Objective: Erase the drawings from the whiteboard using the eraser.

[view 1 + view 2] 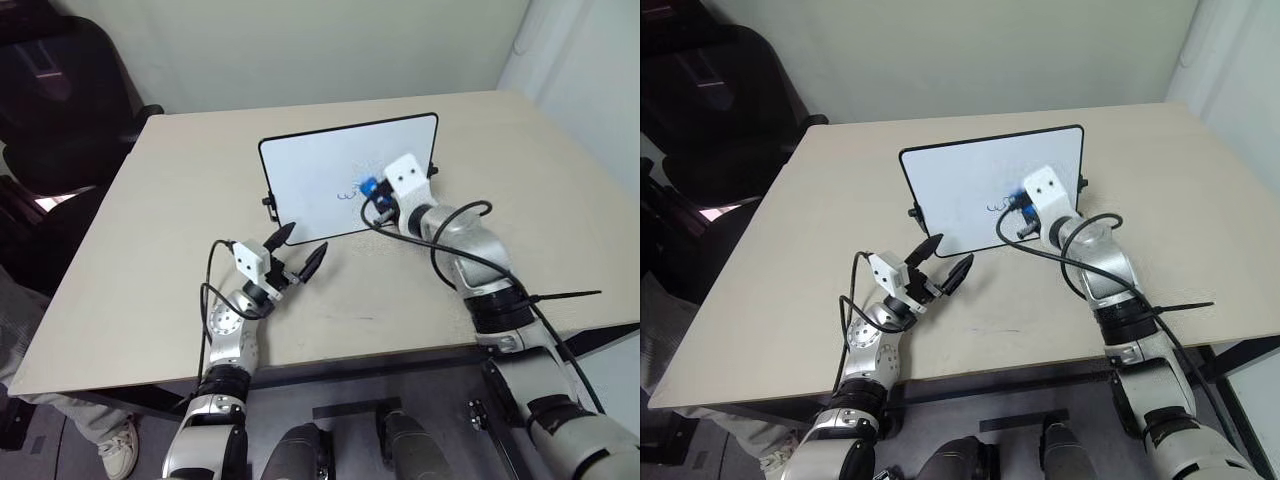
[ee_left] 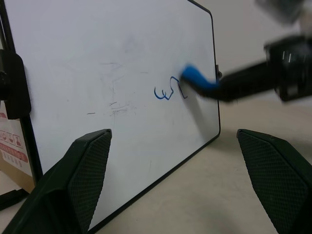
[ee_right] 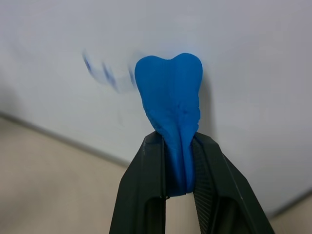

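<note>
right gripper (image 3: 178, 161) pinches the eraser (image 3: 170, 102) against the drawings (image 2: 168, 91) to rub them off, while the left gripper (image 1: 298, 250), jaws spread, waits by the whiteboard (image 1: 310, 175) bottom edge.

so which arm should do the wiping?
Right. Its gripper is shut on the eraser, which sits at the board right beside the squiggle. The left gripper is open, holds nothing, and sits low by the board's bottom edge.
</note>
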